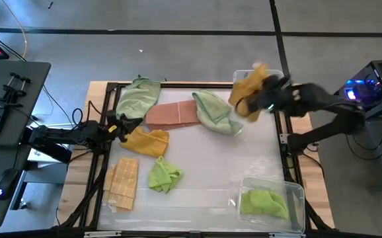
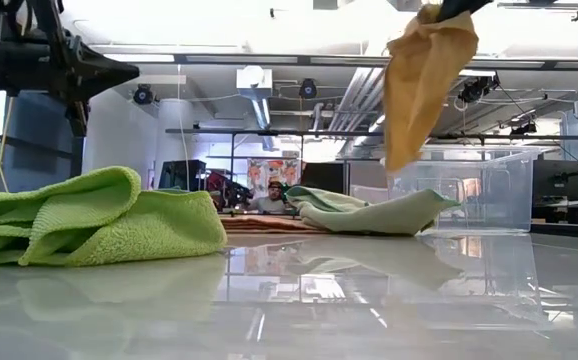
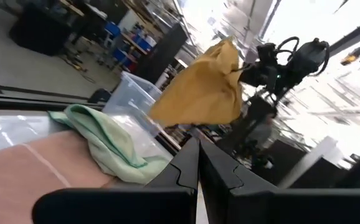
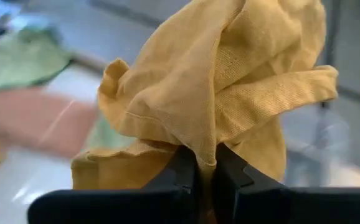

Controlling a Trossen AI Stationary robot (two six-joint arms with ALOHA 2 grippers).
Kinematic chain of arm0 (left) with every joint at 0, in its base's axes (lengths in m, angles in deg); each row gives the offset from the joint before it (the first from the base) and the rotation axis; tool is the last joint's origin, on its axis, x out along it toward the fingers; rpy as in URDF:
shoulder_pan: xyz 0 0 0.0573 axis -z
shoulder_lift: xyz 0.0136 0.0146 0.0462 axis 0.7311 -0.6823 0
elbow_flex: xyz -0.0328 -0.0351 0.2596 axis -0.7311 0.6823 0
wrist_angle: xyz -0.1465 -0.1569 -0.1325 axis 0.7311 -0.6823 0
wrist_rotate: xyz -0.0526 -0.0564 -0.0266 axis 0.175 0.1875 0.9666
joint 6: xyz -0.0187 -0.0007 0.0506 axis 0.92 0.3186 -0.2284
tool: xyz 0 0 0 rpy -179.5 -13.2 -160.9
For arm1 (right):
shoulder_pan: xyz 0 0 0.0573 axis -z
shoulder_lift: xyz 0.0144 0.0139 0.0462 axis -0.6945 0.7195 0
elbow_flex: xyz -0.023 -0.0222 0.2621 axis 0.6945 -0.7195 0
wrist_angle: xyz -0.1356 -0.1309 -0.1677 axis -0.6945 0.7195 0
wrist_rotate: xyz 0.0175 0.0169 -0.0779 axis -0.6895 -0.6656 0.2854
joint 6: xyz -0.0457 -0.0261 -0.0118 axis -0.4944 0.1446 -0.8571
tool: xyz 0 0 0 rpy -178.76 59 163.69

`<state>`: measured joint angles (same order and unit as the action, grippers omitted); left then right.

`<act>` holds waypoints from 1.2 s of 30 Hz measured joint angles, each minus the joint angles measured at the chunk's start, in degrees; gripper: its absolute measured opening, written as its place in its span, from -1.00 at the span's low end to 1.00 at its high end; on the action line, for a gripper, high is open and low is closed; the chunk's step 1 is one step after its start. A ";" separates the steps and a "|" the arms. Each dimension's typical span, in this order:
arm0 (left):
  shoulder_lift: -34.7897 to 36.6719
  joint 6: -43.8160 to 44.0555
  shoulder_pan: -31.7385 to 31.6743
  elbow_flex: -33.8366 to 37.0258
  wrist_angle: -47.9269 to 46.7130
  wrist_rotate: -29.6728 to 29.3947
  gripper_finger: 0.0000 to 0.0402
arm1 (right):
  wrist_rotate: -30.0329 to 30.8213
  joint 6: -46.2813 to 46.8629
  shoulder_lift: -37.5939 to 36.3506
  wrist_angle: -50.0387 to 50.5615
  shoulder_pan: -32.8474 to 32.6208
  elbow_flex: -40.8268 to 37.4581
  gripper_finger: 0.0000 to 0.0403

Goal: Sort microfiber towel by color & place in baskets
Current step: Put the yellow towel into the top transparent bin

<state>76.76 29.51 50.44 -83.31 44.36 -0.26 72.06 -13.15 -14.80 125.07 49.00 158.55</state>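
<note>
A mustard-yellow microfiber towel [image 1: 249,91] is held aloft, pinched between the closed fingers of the right gripper [image 1: 265,100], at about one o'clock on the glossy white worktop [image 1: 204,158]. It hangs over the near edge of a clear, see-through rectangular plastic basket [image 1: 277,75] at the far right corner; in the low view the cloth [image 2: 424,80] is seen dangling above the worktop, in front of that tub [image 2: 479,190]. A second clear basket [image 1: 295,190] sits at five o'clock with a lime-green towel [image 1: 264,202] inside it.

The left gripper [image 1: 119,128] is parked at nine o'clock, its fingers pressed together with nothing between them (a second yellow towel [image 1: 147,141] lies just beside it). Spread across the worktop are a pale green towel [image 1: 138,98] at eleven o'clock, a flat salmon-pink towel [image 1: 172,114] and a crumpled sage-green towel [image 1: 215,111] near twelve, a bright green towel [image 1: 164,175] at seven, and a folded tan waffle-textured towel [image 1: 123,182] at eight.
</note>
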 joint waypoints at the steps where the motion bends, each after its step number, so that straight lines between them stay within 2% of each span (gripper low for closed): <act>1: 0.00 0.00 0.00 0.00 0.21 -0.73 -1.00 | 1.33 -2.72 -1.08 -0.04 1.95 0.60 -0.93; 4: 0.00 -0.09 0.00 0.00 1.54 -4.61 -1.00 | 4.93 -11.22 -3.04 -1.67 7.79 2.05 -0.90; 7: 0.02 -0.15 -0.09 0.00 3.08 -10.85 -1.00 | 3.25 -21.69 -4.21 -4.94 14.92 2.55 -0.89; 11: 0.02 -0.14 -0.09 0.00 3.10 -19.31 -1.00 | -7.81 -31.67 -3.35 -8.19 25.53 2.13 -0.92; 14: 0.02 -0.15 -0.09 0.00 3.08 -22.83 -1.00 | -16.80 -36.18 -1.54 -9.79 32.88 0.05 -0.91; 20: 0.00 -1.03 -0.09 0.00 3.28 -24.47 -1.00 | -27.81 -42.72 4.41 -11.71 43.16 -5.16 -0.89; 27: 0.02 -1.03 -0.09 0.00 3.32 -24.56 -1.00 | -32.16 -44.79 11.31 -15.18 48.43 -8.37 -0.84; 31: 0.02 -1.03 -0.09 0.00 3.32 -25.82 -1.00 | -35.54 -44.13 14.82 -10.77 50.33 -8.42 -0.72; 36: 0.00 -1.03 -0.09 0.00 3.32 -26.35 -1.00 | -39.17 -42.88 17.55 -7.64 53.55 -8.44 -0.44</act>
<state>76.76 28.49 50.35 -83.31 47.68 -26.61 32.89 -56.03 2.75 117.43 102.55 150.11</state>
